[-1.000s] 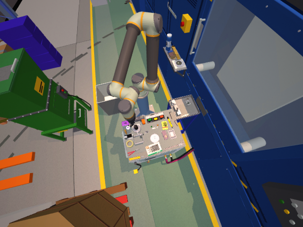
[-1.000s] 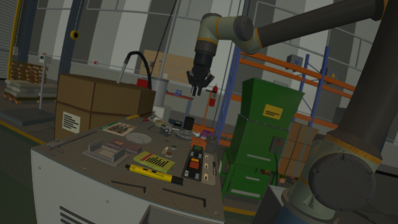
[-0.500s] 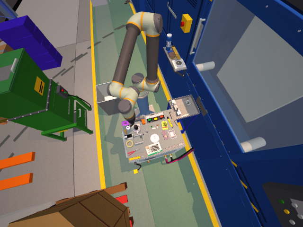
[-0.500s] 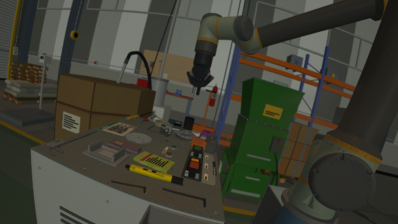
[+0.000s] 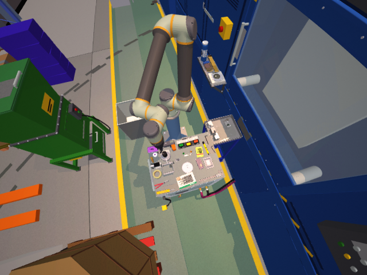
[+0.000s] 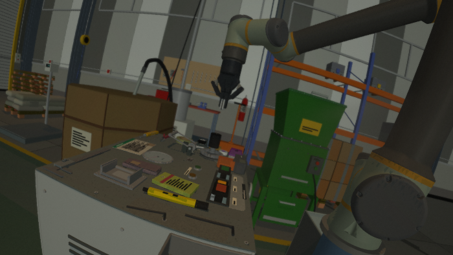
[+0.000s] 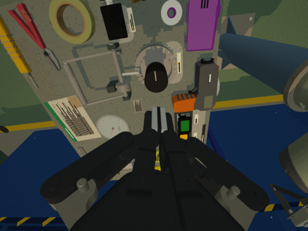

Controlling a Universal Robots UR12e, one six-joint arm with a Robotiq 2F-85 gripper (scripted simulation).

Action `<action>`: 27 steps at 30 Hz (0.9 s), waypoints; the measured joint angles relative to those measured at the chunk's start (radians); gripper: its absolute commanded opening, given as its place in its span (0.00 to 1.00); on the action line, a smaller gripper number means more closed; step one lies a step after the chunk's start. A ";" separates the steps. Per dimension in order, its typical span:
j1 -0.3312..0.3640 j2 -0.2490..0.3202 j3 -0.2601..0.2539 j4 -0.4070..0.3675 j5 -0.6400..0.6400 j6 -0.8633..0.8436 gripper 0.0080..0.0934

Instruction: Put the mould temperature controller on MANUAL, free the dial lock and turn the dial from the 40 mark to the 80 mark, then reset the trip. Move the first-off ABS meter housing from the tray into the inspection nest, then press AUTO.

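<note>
The black temperature dial (image 7: 155,77) stands on its graduated scale near the bench's far-left corner (image 5: 164,154) (image 6: 214,140), and my gripper (image 7: 158,119) (image 6: 224,104) hangs well above it, closed and empty. A grey lock lever (image 7: 130,73) points at the dial from the left. The grey selector box (image 7: 206,84) sits right of the dial, with the orange block (image 7: 184,102) and the button strip holding a green button (image 7: 185,125) (image 5: 180,145) below it. The inspection nest (image 6: 120,171) lies on the bench. The parts tray (image 5: 223,130) hangs off the bench's right corner.
The bench's edge passes just right of the selector box, with the arm's blue pedestal (image 7: 251,59) beyond. A purple case (image 7: 202,23), tape roll (image 7: 71,21), red pliers (image 7: 34,37) and yellow tool (image 7: 15,52) lie around the dial. A green machine (image 6: 301,155) stands past the bench.
</note>
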 measured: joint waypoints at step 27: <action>-0.069 0.150 -0.138 -0.012 0.000 -0.313 0.00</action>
